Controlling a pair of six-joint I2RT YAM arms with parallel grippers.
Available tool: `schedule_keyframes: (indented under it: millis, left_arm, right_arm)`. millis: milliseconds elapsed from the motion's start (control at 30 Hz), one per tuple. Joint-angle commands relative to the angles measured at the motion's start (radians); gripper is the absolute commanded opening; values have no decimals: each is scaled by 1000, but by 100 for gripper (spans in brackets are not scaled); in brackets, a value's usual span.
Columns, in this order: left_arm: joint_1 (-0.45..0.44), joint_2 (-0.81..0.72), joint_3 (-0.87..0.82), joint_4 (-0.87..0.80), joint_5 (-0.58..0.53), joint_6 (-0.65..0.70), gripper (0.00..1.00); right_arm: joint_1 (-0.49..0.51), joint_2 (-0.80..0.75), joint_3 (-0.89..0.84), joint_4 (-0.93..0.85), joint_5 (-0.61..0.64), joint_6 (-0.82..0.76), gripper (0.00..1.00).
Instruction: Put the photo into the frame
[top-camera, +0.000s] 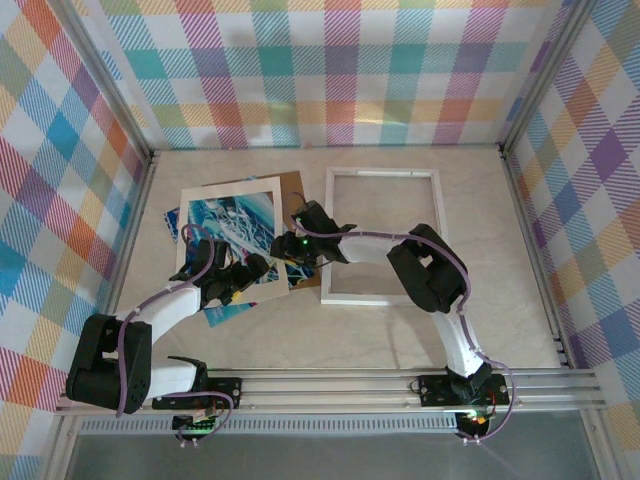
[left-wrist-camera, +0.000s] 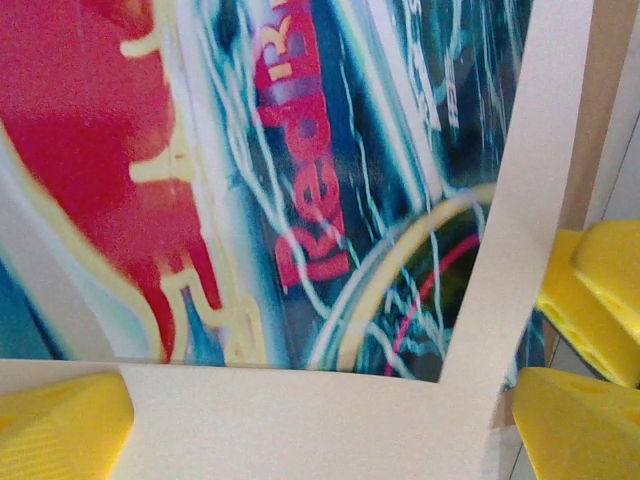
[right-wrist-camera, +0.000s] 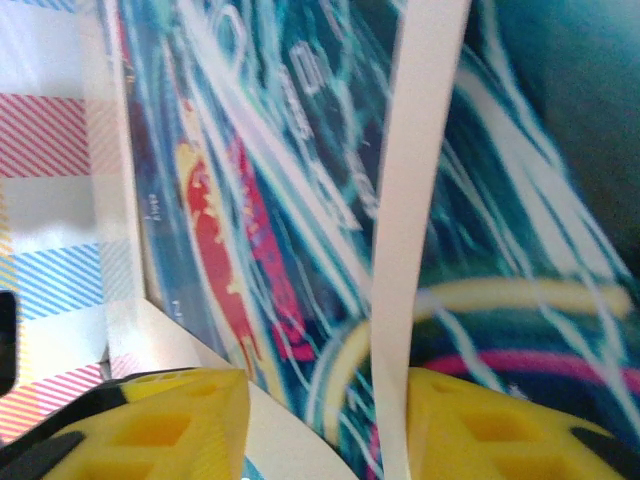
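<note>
Left gripper (top-camera: 252, 272): jaws wide apart, holding nothing. In the left wrist view (left-wrist-camera: 320, 430) a corner of the mat (left-wrist-camera: 300, 410) lies between its fingers (left-wrist-camera: 60, 425), one finger off each side of that corner. The photo (left-wrist-camera: 250, 180) is directly ahead of the fingertips, under the mat, with its red patches and white streaks showing through the mat opening. A strip of the board (left-wrist-camera: 600, 100) shows past the mat's outer edge, on this gripper's right-finger side.

Right gripper (top-camera: 290, 250): jaws part-way apart, not clamped. In the right wrist view (right-wrist-camera: 330, 430) its fingers (right-wrist-camera: 170, 420) straddle one strip of the mat (right-wrist-camera: 420, 200). That strip runs close along the inner face of the right-hand finger; whether they touch I cannot tell. The photo (right-wrist-camera: 250, 220) shows on both sides of the strip, ahead of the tips.

Top view: the two grippers are near each other over the same mat (top-camera: 230, 186) corner. The photo (top-camera: 235, 225) lies flat under the mat, ahead of the left gripper. The board (top-camera: 292, 190) lies beneath both. The frame (top-camera: 383, 173) lies flat behind the right gripper's wrist, apart from the photo, with the table (top-camera: 350, 330) visible through its opening.
</note>
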Motion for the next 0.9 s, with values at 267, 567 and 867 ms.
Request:
schedule_keyframes:
  millis: [267, 567, 867]
  left_arm:
    - [13, -23, 18, -154, 10, 21, 100]
    - [79, -126, 159, -252, -41, 35, 100]
    - [135, -66, 332, -188, -2, 6, 100]
  right_arm:
    - [-11, 5, 34, -2, -17, -30, 16]
    - [-39, -2, 128, -95, -51, -125, 0]
    - [-107, -29, 262, -279, -192, -192, 0]
